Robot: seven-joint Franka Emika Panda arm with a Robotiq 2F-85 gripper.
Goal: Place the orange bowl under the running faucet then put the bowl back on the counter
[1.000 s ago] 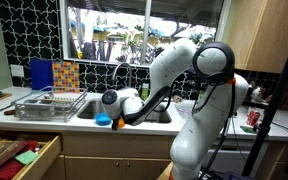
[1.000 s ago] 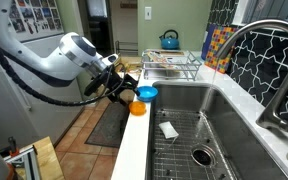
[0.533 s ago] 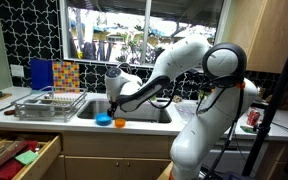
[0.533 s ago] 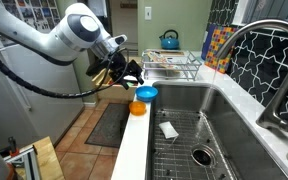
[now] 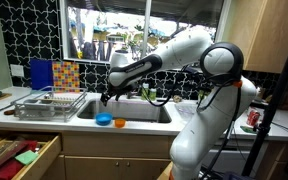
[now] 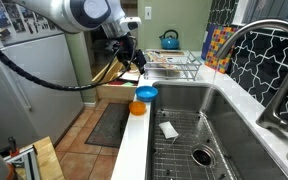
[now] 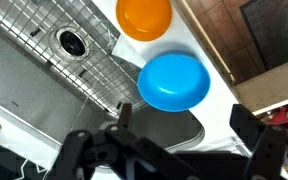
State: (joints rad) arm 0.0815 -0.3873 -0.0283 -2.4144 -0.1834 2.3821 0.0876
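The orange bowl (image 5: 120,123) sits upright on the front strip of the counter (image 5: 149,125) by the sink, next to the bright blue bowl (image 5: 103,121). Both bowls also show in an exterior view, orange (image 6: 138,108) and blue (image 6: 146,94), and in the wrist view, orange (image 7: 144,17) and blue (image 7: 174,82). My gripper (image 5: 106,95) is open and empty. It hangs well above the two bowls and touches neither; it also shows in an exterior view (image 6: 134,62) and in the wrist view (image 7: 184,125). The arched metal faucet (image 6: 256,45) stands at the far side of the sink; I cannot see running water.
The steel sink basin (image 6: 199,135) has a wire grid and a white item (image 6: 169,130) on its bottom. A wire dish rack (image 5: 49,103) stands beside the sink. A drawer (image 5: 14,155) is open below the counter. A red can (image 5: 251,118) stands at the counter's other end.
My gripper has risen from counter level beside the bowls to well above them. The orange bowl stays on the counter next to the blue bowl.
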